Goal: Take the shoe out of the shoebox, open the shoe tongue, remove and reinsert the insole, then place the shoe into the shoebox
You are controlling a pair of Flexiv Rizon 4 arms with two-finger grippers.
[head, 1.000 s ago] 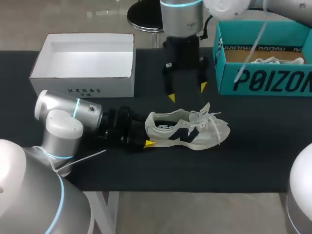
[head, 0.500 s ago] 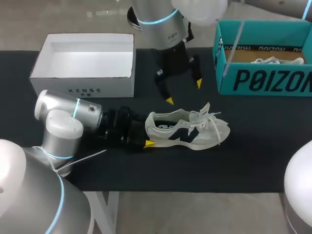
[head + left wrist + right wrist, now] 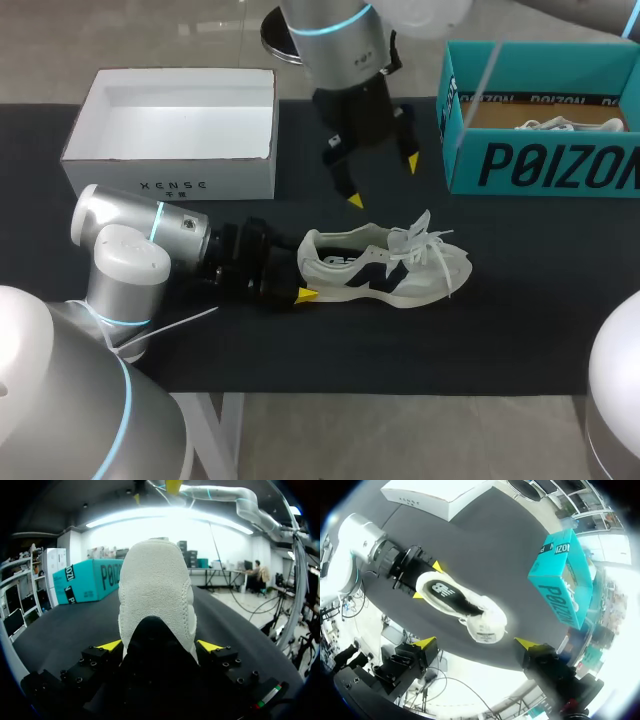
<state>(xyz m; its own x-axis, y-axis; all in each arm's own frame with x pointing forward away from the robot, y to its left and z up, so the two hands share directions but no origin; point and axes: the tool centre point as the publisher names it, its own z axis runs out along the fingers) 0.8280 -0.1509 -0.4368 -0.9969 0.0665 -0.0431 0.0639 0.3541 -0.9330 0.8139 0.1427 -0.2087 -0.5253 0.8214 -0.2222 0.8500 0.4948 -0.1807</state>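
shoe (image 3: 385,265): cream, dark logo, upright | left gripper (image 3: 160,645): seemingly clamping heel | right gripper (image 3: 382,181): spread wide

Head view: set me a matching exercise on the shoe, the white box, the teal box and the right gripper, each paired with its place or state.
Things:
1. shoe
2. white box
3. teal box
4. right gripper

Places or states:
A. open, in the air above the shoe
B. empty, at the far left of the table
C. standing on the table, heel clamped between the fingers of the left gripper
D. at the far right of the table, white laces showing inside

Pairs: 1-C, 2-B, 3-D, 4-A.
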